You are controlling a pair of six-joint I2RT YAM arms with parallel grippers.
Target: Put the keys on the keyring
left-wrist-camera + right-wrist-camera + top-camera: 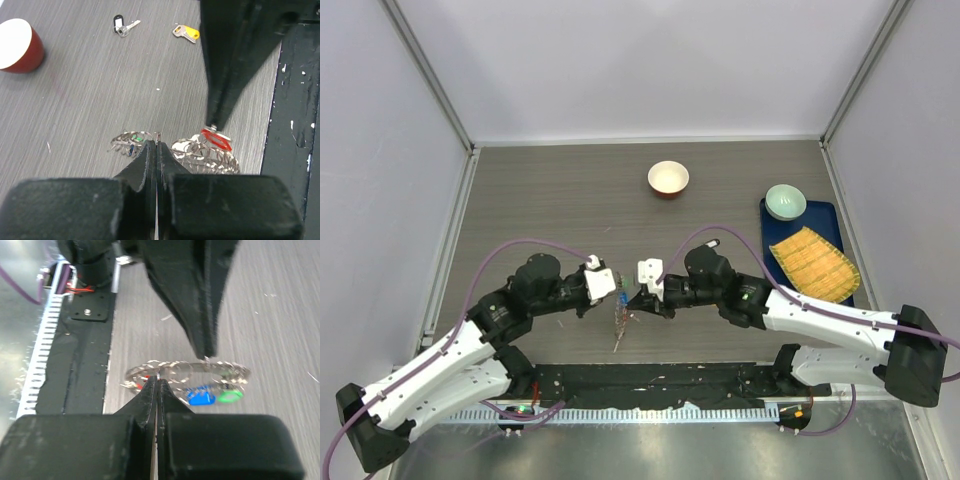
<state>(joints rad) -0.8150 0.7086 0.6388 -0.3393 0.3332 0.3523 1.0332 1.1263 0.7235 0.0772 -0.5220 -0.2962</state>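
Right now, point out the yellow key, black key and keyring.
yellow key (192, 34): left wrist view, yellow head.
black key (118, 22): left wrist view, black head.
keyring (180, 371): right wrist view, ring's middle.

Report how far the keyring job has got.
Done, apparently: blue key, green key and red key hang at the keyring. In hand: left gripper and right gripper both pinch the keyring, fingers shut. Remaining: black key and yellow key lie loose on the table.
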